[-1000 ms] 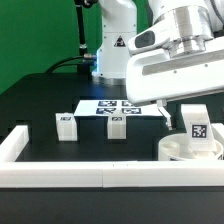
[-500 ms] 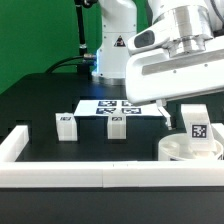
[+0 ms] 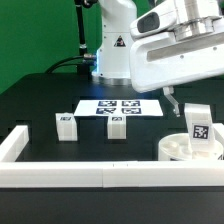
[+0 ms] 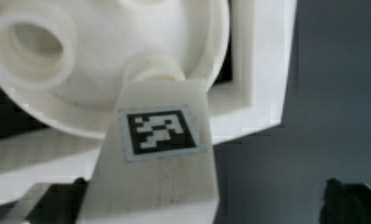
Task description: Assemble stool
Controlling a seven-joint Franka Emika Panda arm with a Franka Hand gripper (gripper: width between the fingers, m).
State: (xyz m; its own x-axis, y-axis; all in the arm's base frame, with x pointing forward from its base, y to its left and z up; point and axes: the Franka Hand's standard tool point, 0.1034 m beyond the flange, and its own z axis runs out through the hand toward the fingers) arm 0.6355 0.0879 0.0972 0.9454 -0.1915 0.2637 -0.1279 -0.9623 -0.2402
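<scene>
The round white seat (image 3: 173, 149) lies at the exterior view's right, against the front rail. One white leg (image 3: 198, 126) stands upright in it, its tag facing forward. My gripper (image 3: 181, 101) hangs open just above and behind that leg, one grey finger (image 3: 172, 103) showing. In the wrist view the tagged leg (image 4: 161, 140) rises from the seat (image 4: 57, 60) between my spread fingertips (image 4: 57, 203), nearer one of them; my gripper (image 4: 203, 205) grips nothing. Two more legs (image 3: 67, 124) (image 3: 117, 126) stand on the black table.
The marker board (image 3: 118, 106) lies behind the two loose legs. White border rails run along the front (image 3: 100, 175) and the exterior view's left (image 3: 12, 145). In the wrist view a rail (image 4: 271, 60) runs beside the seat. The arm's base (image 3: 112, 45) stands at the back.
My gripper has risen and drawn back from the leg on the seat. That leg stays upright but has shifted a little; the other parts have not moved.
</scene>
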